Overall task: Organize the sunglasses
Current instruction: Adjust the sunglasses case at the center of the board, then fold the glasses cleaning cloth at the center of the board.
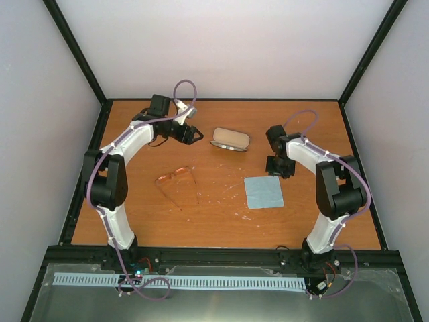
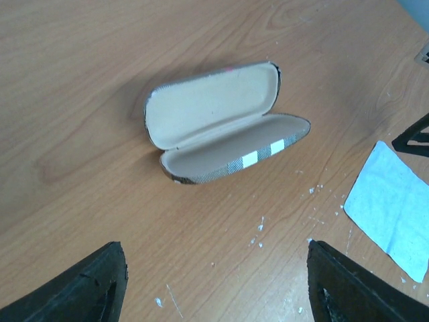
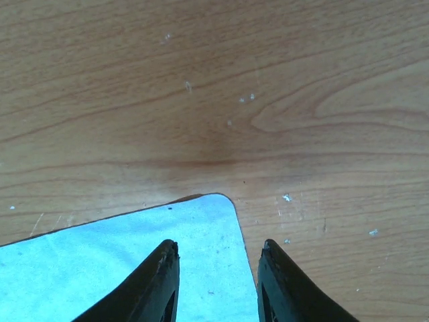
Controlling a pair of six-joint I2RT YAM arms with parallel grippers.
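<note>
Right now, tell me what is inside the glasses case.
The case lies open and shows only bare cream lining in both halves. Its near wall hides a strip of the lower half's floor. The sunglasses lie apart on the table.

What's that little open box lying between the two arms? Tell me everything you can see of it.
It is an oblong glasses case, lying open on the wooden table. Two rigid-looking rounded shells join along one long side. The lining looks cream; the outside is tan plaid with a pale stripe and a touch of red at the lid's edge. It is empty, and only the table touches it.
</note>
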